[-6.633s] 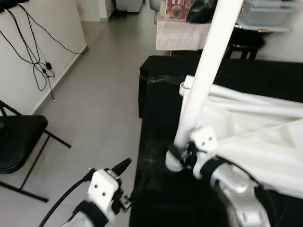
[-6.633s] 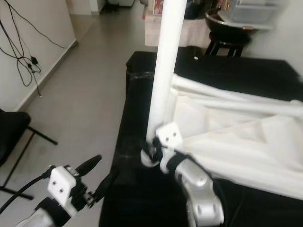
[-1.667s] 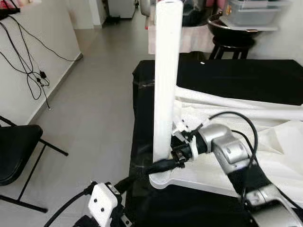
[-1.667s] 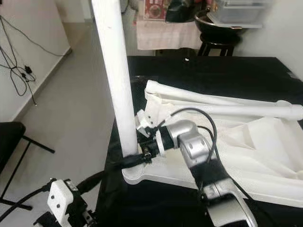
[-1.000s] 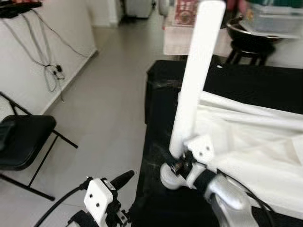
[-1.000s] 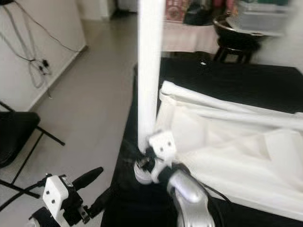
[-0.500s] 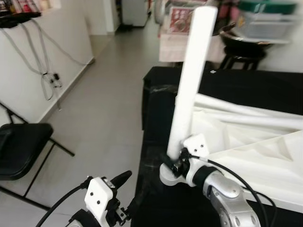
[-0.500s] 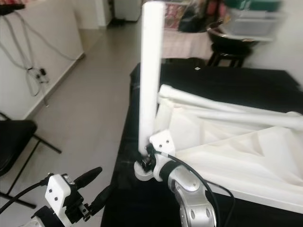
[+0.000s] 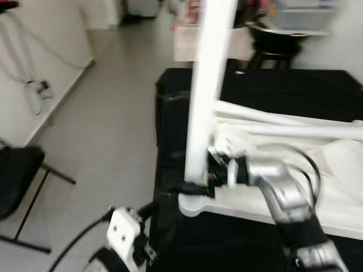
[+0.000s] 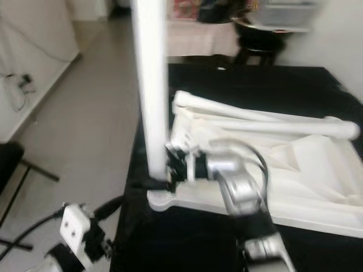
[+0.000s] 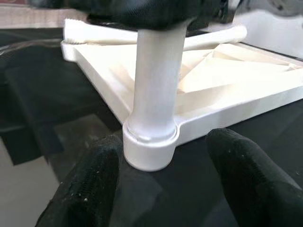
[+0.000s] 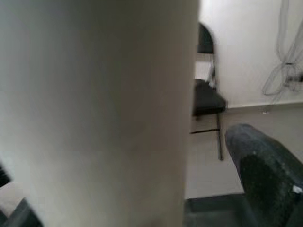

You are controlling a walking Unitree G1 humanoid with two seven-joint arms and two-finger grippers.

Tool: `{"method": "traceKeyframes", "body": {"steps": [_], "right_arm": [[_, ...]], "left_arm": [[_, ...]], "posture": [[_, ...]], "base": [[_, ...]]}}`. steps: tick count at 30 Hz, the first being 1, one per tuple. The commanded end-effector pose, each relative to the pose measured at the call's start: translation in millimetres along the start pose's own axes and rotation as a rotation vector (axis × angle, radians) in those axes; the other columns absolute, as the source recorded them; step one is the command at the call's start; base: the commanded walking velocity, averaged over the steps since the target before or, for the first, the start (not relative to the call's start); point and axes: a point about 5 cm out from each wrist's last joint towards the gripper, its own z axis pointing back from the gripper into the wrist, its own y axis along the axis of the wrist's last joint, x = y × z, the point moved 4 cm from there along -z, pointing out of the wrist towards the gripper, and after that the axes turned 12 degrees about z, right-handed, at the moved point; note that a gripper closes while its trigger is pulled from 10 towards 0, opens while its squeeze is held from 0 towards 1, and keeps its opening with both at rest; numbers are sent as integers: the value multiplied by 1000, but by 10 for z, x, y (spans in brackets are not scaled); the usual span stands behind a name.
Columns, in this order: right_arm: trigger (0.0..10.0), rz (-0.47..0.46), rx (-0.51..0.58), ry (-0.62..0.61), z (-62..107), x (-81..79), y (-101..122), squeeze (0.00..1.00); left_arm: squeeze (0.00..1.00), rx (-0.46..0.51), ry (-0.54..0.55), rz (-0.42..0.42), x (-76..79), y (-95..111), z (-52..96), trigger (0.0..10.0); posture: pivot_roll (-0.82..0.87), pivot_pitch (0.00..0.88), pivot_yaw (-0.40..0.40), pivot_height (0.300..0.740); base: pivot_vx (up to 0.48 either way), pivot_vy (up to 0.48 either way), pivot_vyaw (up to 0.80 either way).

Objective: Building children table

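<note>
One white table leg (image 9: 205, 96) stands upright — right end effector (image 9: 199, 186) is open around its lower part.

A table leg (image 9: 205, 96) is standing upright in the near-left corner of the tabletop (image 9: 334, 170), which is lying on a cloth-covered surface (image 9: 283, 85), two more legs (image 10: 266, 122) lying across it behind.

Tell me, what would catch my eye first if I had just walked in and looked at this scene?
Most striking is the tall white table leg standing upright in the corner socket of the upside-down white tabletop, which lies on a black-covered surface. The right gripper is at the leg's lower part, while the left gripper, fingers apart, sits low facing the same corner. Two more white legs lie flat across the tabletop.
</note>
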Motion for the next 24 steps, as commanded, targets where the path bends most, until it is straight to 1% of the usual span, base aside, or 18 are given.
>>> {"method": "traceKeyframes", "body": {"steps": [1,2,3,7,12,14,15,16,17,19,21,22,24], "right_arm": [[10000,-26,-13,113,-107,-86,-85,0],[10000,-26,-13,113,-107,-86,-85,0],[0,-41,-2,117,-116,-66,-76,0],[0,-49,10,125,-113,-51,-69,0],[0,-61,35,87,-45,-35,-94,0],[0,-61,35,87,-45,-35,-94,0],[0,-59,43,57,-14,-3,-113,0],[0,-59,43,57,-14,-3,-113,0],[0,-55,43,-1,31,27,-139,0],[0,-55,43,-1,31,27,-139,0],[0,-43,39,-178,213,37,-161,0],[0,-38,30,-239,283,31,-167,0],[0,-38,30,-239,283,31,-167,0]], "left_arm": [[0,7,-8,-7,44,27,9,10000],[0,7,-8,-7,44,27,9,10000],[0,7,-8,-6,52,27,9,10000],[0,7,-8,-6,59,28,7,10000],[0,8,-7,-4,63,28,-2,10000],[0,8,-7,-4,63,28,-2,10000],[0,9,-7,-4,59,28,-5,10000],[0,9,-7,-4,59,28,-5,10000],[0,9,-7,-4,52,28,-8,10000],[0,9,-7,-4,52,28,-8,10000],[0,11,-9,-4,33,35,-17,10000],[0,12,-9,-4,27,38,-19,10000],[0,12,-9,-4,27,38,-19,10000]], "posture": [[17,127,-30,740],[17,127,-30,740],[17,131,-32,740],[18,134,-32,740],[11,136,-29,740],[11,136,-29,740],[6,132,-26,740],[6,132,-26,740],[-1,130,-22,740],[-1,130,-22,740],[-15,134,-22,740],[-15,134,-22,740],[-15,134,-22,740]], "base": [[0,0,0],[0,0,0],[0,0,0],[0,0,0],[0,0,0],[0,0,0],[0,0,0],[0,0,0],[0,0,0],[0,0,0],[0,0,0],[0,0,0],[0,0,0]]}}
